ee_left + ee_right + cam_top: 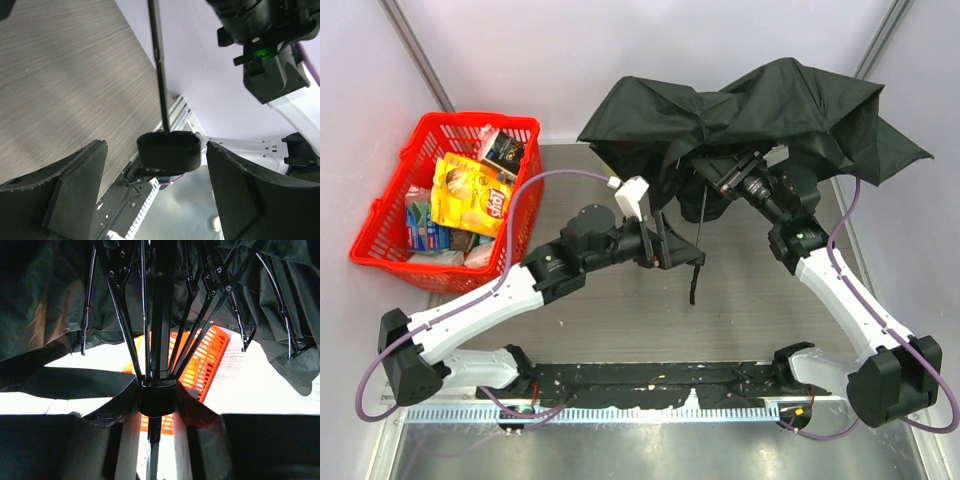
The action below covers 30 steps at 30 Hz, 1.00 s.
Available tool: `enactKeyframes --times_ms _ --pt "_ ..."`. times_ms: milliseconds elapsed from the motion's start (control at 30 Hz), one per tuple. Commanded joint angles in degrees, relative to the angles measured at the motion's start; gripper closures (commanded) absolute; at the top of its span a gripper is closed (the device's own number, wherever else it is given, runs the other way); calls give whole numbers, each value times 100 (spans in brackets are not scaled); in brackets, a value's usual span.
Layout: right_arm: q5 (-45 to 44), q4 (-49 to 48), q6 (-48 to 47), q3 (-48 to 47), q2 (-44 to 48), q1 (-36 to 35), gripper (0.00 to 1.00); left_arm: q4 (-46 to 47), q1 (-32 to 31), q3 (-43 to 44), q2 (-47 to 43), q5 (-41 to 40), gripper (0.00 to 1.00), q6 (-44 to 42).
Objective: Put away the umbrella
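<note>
Progress: the task is looking barely begun, as I judge it; the black fabric compact umbrella [770,100] is standing half open, not yet collapsed or strapped
Left to do: the canopy is needing to be drawn fully down, the thin black metal shaft [160,65] telescoped in, and the fabric wrapped, which is likely calling for both arms working against each other
Place: the umbrella is hanging over the far right part of the grey wood-grain table [620,310], canopy at the far side and shaft pointing towards the near edge
Left claw: the left gripper [156,144] is gaping wide, its fingers [75,185] flanking the small black oval handle [169,150] with clear gaps on both sides, so it is holding nothing
Right claw: the right gripper [156,432] is reaching under the canopy and its black pads [129,440] are pressing on both sides of the black runner collar [157,395], so it is looking clamped on it
Look: the fabric is sagging in loose crumpled folds, the thin metal ribs [117,305] are fanning upward from the runner, and the wrist strap [692,290] is dangling below the handle
Nearby: a red plastic shopping basket [390,190] of snack packets is sitting at the far left, well apart from the umbrella
</note>
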<state>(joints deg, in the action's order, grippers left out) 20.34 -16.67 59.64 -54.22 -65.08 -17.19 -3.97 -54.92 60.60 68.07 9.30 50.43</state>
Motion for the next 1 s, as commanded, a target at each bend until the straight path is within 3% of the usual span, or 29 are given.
enactKeyframes --times_ms 0,67,167,300,433,767,933,967 --pt "260 -523 -391 -89 294 -47 100 299 -10 400 100 81 17 -113" --pt "182 -504 -427 -28 390 -65 100 362 -10 400 232 142 25 18" --pt "41 -504 -409 34 478 -240 100 616 -54 400 548 222 45 186" --pt "-328 -469 -409 157 593 -565 100 827 -151 365 768 142 58 247" --pt "-627 -443 -462 359 777 -864 100 670 -160 444 822 -102 100 213" --pt "-1857 -697 -181 1545 1384 -2174 100 836 -99 338 303 -737 100 98" --pt "-2184 -110 -698 1125 1341 -2069 100 950 -116 111 180 -369 100 212" --pt "-2131 48 -890 863 1296 -1982 100 985 -116 32 163 -159 93 221"
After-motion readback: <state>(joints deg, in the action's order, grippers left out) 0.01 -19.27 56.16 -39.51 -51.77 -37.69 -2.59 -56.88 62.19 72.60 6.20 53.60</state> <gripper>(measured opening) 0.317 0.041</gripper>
